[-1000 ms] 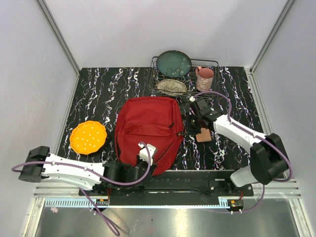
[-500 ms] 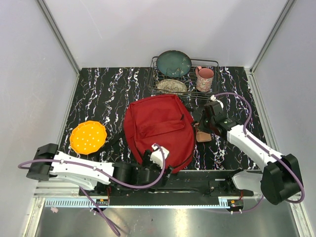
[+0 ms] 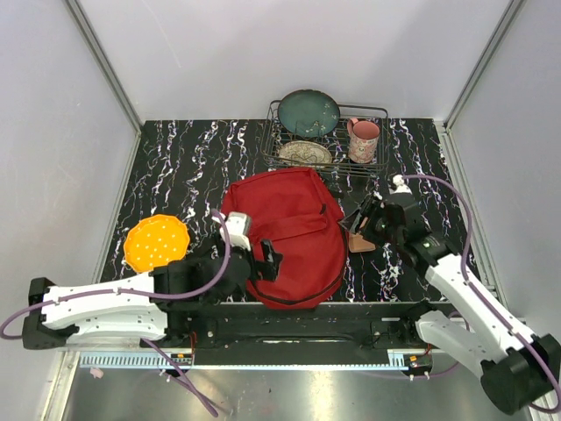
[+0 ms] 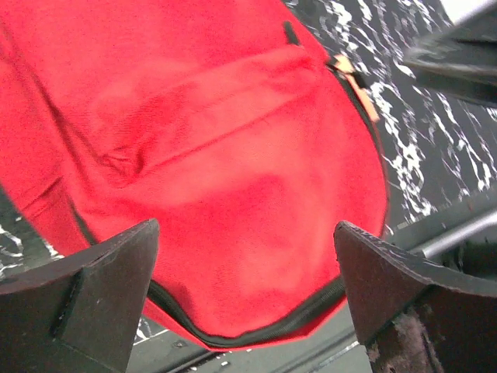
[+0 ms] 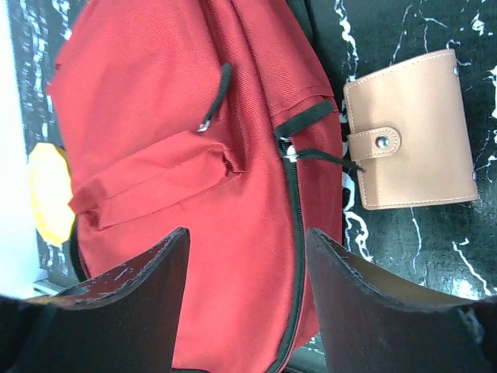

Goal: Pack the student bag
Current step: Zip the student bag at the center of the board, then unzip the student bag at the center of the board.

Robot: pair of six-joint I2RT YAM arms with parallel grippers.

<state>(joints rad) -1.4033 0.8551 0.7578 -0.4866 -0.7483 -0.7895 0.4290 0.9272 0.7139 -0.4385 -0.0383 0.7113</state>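
The black marbled surface point(image 3: 175, 167) carries the student bag point(image 3: 285, 232), which lies flat near the middle with its front pocket up, its lower end close to the near edge. Compared with a second ago it sits further to the right and has turned, so it has just been dragged and set down. The wire rack point(image 3: 372, 110) with its dishes at the far edge and the orange plate point(image 3: 156, 243) on the left have not moved. The left claw point(image 4: 245, 241), clamped at the bag's near edge a second ago, has let go and swung to the bag's left side; its jaws stand wide with only red fabric below them and nothing between. The right claw point(image 5: 247, 237), earlier closed at the bag's upper right, has drawn back to the right, and its jaws are partly spread over the bag's zip edge, empty. The tan wallet point(image 5: 411, 132) lies just beside the bag on its right, snap closed and outside the bag. Judging from this, the bag is now positioned and released, its zips look closed, and packing itself has not yet begun.
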